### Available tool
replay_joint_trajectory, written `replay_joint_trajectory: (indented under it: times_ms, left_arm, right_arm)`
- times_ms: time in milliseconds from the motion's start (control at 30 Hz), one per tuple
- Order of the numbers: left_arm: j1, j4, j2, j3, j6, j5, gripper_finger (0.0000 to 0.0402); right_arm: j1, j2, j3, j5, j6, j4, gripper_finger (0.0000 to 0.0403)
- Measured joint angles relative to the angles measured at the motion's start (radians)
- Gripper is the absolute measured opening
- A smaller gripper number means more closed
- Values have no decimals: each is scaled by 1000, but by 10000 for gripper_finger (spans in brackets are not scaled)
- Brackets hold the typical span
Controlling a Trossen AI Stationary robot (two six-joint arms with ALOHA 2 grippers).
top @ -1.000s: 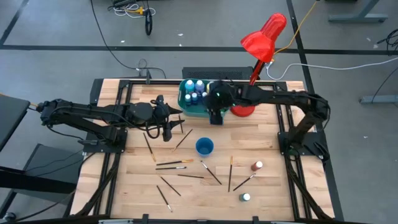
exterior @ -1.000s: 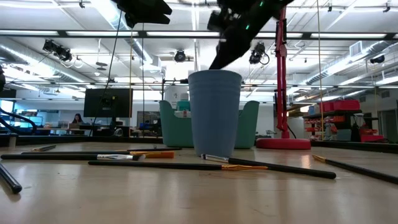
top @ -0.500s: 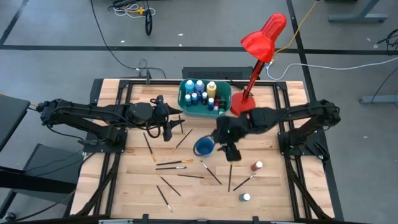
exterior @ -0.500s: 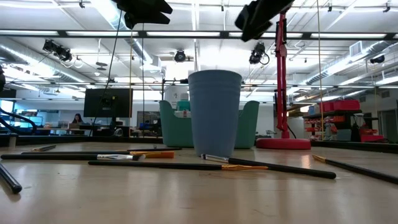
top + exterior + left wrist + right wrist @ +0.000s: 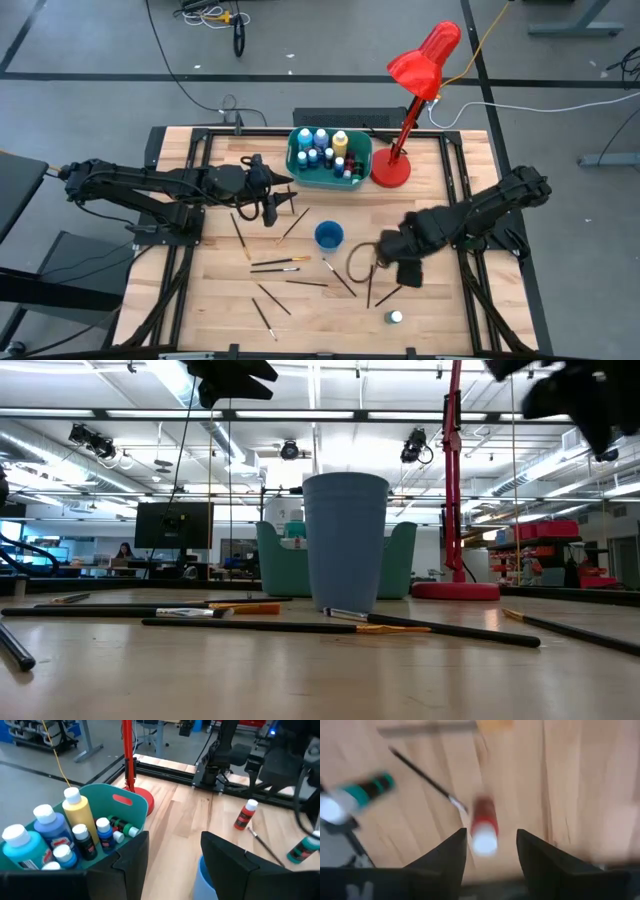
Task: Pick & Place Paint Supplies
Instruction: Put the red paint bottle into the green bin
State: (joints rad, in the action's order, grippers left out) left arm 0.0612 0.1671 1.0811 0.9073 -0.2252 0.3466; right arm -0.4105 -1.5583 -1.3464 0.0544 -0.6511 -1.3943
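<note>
From above, the right pincer (image 5: 409,271) is hanging over the red bottle, hiding it; the green bottle (image 5: 396,317) is standing just nearer the counter's (image 5: 220,300) front edge, and a brush (image 5: 370,278) is lying beside the pincer, its long axis running front to back. The left pincer (image 5: 272,200) is waiting well apart, beside the tub (image 5: 296,170) packed with bottles.

At counter height, the cup (image 5: 346,540) is standing in front of the tub, brushes lying flat before it.

The left wrist view is showing its fingers parted and empty, the tub's bottles (image 5: 82,817) close ahead.

In the right wrist view, the red bottle (image 5: 484,825) is sitting straight between spread, empty fingers (image 5: 451,857), upright, cap toward the camera.
</note>
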Motion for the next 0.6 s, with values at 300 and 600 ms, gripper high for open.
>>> replay_joint_trajectory:
  times_ms: [300,600]
  left_arm:
    - [0,0,0,0,-21,-12,190]
    - [0,0,0,0,-19,-29,190]
  right_arm:
    - [-75,83,146,-10,-241,51,160]
    - [-96,187,331,30,-485,209,161]
